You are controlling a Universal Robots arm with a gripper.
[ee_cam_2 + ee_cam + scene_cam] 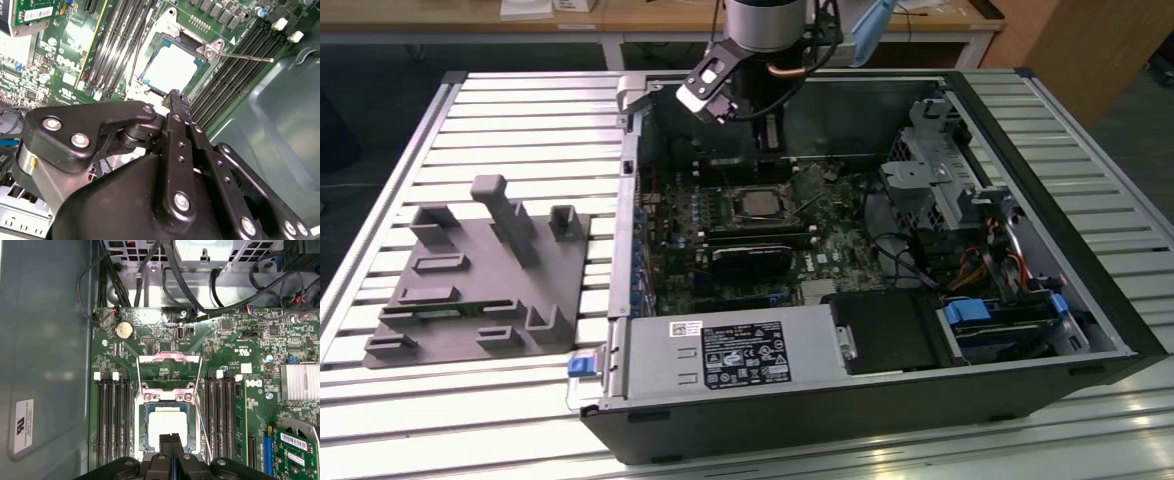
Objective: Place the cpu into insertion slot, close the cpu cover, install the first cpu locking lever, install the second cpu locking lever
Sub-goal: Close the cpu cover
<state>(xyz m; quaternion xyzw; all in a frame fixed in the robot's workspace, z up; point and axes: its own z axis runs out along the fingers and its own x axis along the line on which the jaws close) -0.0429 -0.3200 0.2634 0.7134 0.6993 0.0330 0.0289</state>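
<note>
A slatted metal worktop (480, 110) carries an open computer case (854, 420) lying on its side, with a grey moulded fixture (467, 290) beside it on the exterior view's left. The robot arm (767, 25) reaches down into the far part of the case, above the green motherboard (235, 355). The cpu (167, 422) lies flat in the insertion slot (140, 420) with its pale metal face up, and long black memory slots (112, 420) run along both sides of the slot. In the exterior view the cpu (754, 203) sits just beyond a black card (754, 255). The cpu cover (169, 358) is swung up off the slot and stands open on the side toward a round coin battery (123, 330), with green board showing through its cut-out centre. In the second wrist view a thin metal locking lever (245, 57) angles out from a corner of the slot across the memory slots. The hand (171, 439) hangs over the cpu, its two black fingertips pressed together with nothing between them. In the second wrist view the hand (175, 95) has its tips at the rim of the cpu (172, 70). I cannot tell whether they touch it.
</note>
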